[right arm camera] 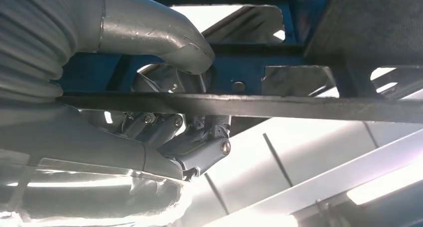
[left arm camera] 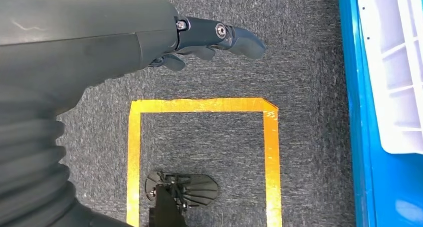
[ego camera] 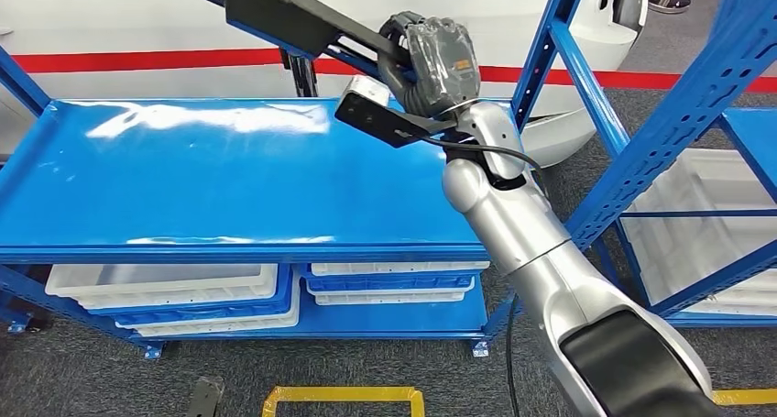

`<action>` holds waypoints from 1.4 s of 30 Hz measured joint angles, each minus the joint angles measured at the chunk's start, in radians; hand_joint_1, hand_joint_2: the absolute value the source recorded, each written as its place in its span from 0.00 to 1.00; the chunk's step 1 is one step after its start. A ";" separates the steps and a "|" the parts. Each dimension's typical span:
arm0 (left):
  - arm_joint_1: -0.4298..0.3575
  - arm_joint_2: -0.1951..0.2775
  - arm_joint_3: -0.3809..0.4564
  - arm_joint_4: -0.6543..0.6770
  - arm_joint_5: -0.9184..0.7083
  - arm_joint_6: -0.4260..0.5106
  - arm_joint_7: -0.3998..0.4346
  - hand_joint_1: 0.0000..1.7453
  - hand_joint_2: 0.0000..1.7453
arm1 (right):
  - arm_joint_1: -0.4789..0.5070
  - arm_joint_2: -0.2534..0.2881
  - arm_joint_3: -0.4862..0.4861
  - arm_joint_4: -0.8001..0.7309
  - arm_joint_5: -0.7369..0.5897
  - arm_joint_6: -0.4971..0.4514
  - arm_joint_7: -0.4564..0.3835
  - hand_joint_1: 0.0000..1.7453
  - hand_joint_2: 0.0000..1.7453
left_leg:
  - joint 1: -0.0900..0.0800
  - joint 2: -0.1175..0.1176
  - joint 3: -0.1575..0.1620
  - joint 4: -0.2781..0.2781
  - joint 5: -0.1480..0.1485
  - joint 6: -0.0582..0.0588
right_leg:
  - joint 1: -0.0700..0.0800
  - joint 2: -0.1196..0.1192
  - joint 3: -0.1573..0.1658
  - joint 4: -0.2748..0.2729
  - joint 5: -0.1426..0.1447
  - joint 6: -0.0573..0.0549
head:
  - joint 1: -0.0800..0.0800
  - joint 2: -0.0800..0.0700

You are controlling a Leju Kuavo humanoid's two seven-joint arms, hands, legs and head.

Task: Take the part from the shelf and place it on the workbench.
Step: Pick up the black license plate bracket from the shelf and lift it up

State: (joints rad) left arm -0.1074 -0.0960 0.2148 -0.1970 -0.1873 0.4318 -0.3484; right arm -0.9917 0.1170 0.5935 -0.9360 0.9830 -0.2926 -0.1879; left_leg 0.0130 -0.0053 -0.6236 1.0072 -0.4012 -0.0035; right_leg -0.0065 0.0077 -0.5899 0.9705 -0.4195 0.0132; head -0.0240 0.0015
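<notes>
The part [ego camera: 275, 14] is a long blue and black bar with a wider black section partway along, slanting from the top left down to my right hand [ego camera: 431, 60]. That hand is raised above the far right corner of the blue workbench top [ego camera: 211, 179] and grips the bar's lower end. In the right wrist view the thumb [right arm camera: 164, 37] and the fingers [right arm camera: 194, 147] close round the dark bar [right arm camera: 279, 106]. My left hand [left arm camera: 199, 37] hangs over the grey floor and holds nothing, its fingers loosely extended.
Blue shelf uprights [ego camera: 660, 133] stand just right of my raised arm, with a white tray [ego camera: 705, 215] behind them. White and blue bins [ego camera: 174, 289] sit under the bench top. A yellow tape square [left arm camera: 199, 107] marks the floor.
</notes>
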 joint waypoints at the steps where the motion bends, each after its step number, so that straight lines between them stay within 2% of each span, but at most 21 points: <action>1: 0.001 0.001 0.000 0.000 0.000 0.000 0.000 0.00 1.00 | 0.000 -0.006 -0.004 -0.001 -0.002 -0.003 -0.001 1.00 1.00 | 0.000 0.000 0.000 0.000 0.000 0.000 | 0.000 0.000 0.000 0.000 0.000 0.000 | 0.000 0.000; 15: 0.002 0.002 0.000 0.000 -0.020 -0.002 0.004 0.00 1.00 | 0.032 -0.046 -0.009 0.004 0.021 -0.052 0.002 1.00 1.00 | 0.000 -0.001 -0.001 0.001 -0.001 0.000 | 0.000 0.000 0.000 -0.001 0.000 0.000 | 0.000 0.000; 19: 0.002 0.004 0.000 0.000 -0.021 -0.004 0.004 0.00 1.00 | 0.043 -0.054 -0.008 0.005 0.025 -0.055 0.003 1.00 1.00 | -0.002 0.000 -0.004 0.007 -0.006 0.011 | -0.016 0.000 0.001 -0.003 0.001 0.009 | -0.001 0.000; 22: 0.002 0.004 0.000 -0.001 -0.022 -0.010 0.004 0.00 1.00 | 0.046 -0.057 -0.009 0.005 0.028 -0.056 0.005 1.00 1.00 | 0.001 0.001 0.004 -0.006 0.001 0.023 | -0.015 -0.001 -0.002 0.002 -0.003 0.015 | 0.000 0.000; 23: 0.001 0.003 0.000 -0.001 -0.022 -0.012 0.003 0.00 1.00 | 0.046 -0.059 -0.009 0.005 0.028 -0.058 0.005 1.00 1.00 | 0.003 0.002 0.009 -0.015 0.006 0.030 | -0.014 -0.002 -0.014 0.025 -0.015 0.014 | 0.002 0.000; 24: 0.001 0.002 0.000 -0.001 -0.022 -0.013 0.003 0.00 1.00 | 0.046 -0.061 -0.009 0.005 0.029 -0.060 0.005 1.00 1.00 | 0.006 0.003 0.014 -0.023 0.010 0.036 | -0.013 -0.002 -0.036 0.070 -0.037 0.009 | 0.003 0.000; 26: -0.001 0.001 0.000 -0.001 -0.023 -0.014 0.003 0.00 1.00 | 0.051 -0.068 -0.009 0.006 0.029 -0.063 0.006 1.00 1.00 | 0.006 0.002 0.016 -0.026 0.012 0.042 | -0.015 -0.003 -0.107 0.209 -0.090 -0.002 | 0.006 0.000; 27: 0.000 0.001 0.000 -0.001 -0.024 -0.014 0.003 0.00 1.00 | 0.055 -0.071 -0.009 0.006 0.030 -0.064 0.007 1.00 1.00 | 0.006 0.001 0.016 -0.026 0.012 0.041 | -0.016 -0.003 -0.139 0.269 -0.108 -0.003 | 0.006 0.000; 28: 0.000 0.001 0.000 -0.001 -0.025 -0.015 0.003 0.00 1.00 | 0.060 -0.074 -0.009 0.007 0.031 -0.064 0.008 1.00 1.00 | 0.006 0.000 0.016 -0.025 0.011 0.040 | -0.017 -0.003 -0.156 0.297 -0.112 0.001 | 0.006 0.000; 29: 0.000 0.001 0.000 -0.001 -0.027 -0.015 0.003 0.00 1.00 | 0.063 -0.077 -0.009 0.008 0.032 -0.064 0.009 1.00 1.00 | 0.007 -0.002 0.015 -0.024 0.011 0.038 | -0.019 -0.003 -0.152 0.284 -0.100 0.008 | 0.007 0.000; 31: 0.001 0.000 0.000 -0.001 -0.029 -0.015 0.003 0.00 1.00 | 0.066 -0.081 -0.009 0.008 0.034 -0.065 0.011 1.00 1.00 | 0.011 -0.004 0.014 -0.016 0.005 0.027 | -0.028 -0.006 -0.092 0.156 -0.047 0.027 | 0.008 0.000; 32: 0.000 0.000 0.000 -0.001 -0.029 -0.015 0.003 0.00 1.00 | 0.066 -0.081 -0.009 0.008 0.034 -0.065 0.011 1.00 1.00 | 0.010 -0.005 0.011 -0.009 0.000 0.019 | -0.028 -0.006 -0.058 0.091 -0.024 0.033 | 0.009 0.000; 33: 0.001 0.000 0.000 -0.001 -0.029 -0.015 0.003 0.00 1.00 | 0.065 -0.081 -0.009 0.008 0.034 -0.066 0.011 1.00 1.00 | 0.009 -0.004 0.009 -0.001 -0.005 0.010 | -0.029 -0.006 -0.035 0.048 -0.008 0.032 | 0.009 0.000; 34: 0.001 0.000 0.000 -0.001 -0.030 -0.015 0.003 0.00 1.00 | 0.066 -0.082 -0.009 0.008 0.034 -0.067 0.011 1.00 1.00 | 0.008 -0.004 0.007 0.004 -0.008 0.003 | -0.027 -0.005 -0.025 0.031 -0.003 0.028 | 0.009 0.000; 35: 0.001 0.001 0.000 -0.001 -0.030 -0.015 0.002 0.00 1.00 | 0.067 -0.082 -0.009 0.008 0.035 -0.068 0.011 1.00 1.00 | 0.008 -0.004 0.005 0.006 -0.009 -0.002 | -0.023 -0.004 -0.025 0.034 -0.002 0.021 | 0.009 0.000; 37: 0.002 0.001 0.000 -0.001 -0.031 -0.015 0.002 0.00 1.00 | 0.069 -0.083 -0.009 0.008 0.036 -0.069 0.012 1.00 1.00 | 0.015 -0.003 0.004 0.011 -0.013 -0.010 | -0.024 -0.002 -0.027 0.035 0.000 0.008 | 0.008 0.000; 38: 0.002 0.001 0.000 -0.001 -0.031 -0.015 0.002 0.00 1.00 | 0.069 -0.083 -0.009 0.008 0.036 -0.069 0.013 1.00 1.00 | 0.017 -0.001 -0.002 0.027 -0.026 -0.014 | -0.025 -0.002 -0.027 0.035 0.001 0.003 | 0.008 0.000; 40: 0.001 0.001 -0.001 -0.001 -0.032 -0.015 0.002 0.00 1.00 | 0.069 -0.082 -0.009 0.008 0.037 -0.069 0.015 1.00 1.00 | 0.020 0.002 -0.039 0.117 -0.084 -0.020 | -0.024 -0.001 -0.026 0.034 0.004 -0.007 | 0.007 0.000; 42: 0.001 0.001 -0.001 -0.001 -0.032 -0.015 0.002 0.00 1.00 | 0.071 -0.082 -0.009 0.008 0.038 -0.069 0.016 1.00 1.00 | 0.019 0.003 -0.096 0.250 -0.145 -0.022 | -0.018 -0.001 -0.026 0.034 0.004 -0.011 | 0.007 0.000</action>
State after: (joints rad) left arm -0.1059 -0.0951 0.2139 -0.1984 -0.2193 0.4170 -0.3464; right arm -0.9203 0.0352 0.5845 -0.9278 1.0206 -0.3616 -0.1716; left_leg 0.0325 -0.0027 -0.7195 1.2568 -0.5462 -0.0256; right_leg -0.0244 0.0063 -0.6162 1.0045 -0.4154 0.0020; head -0.0168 0.0015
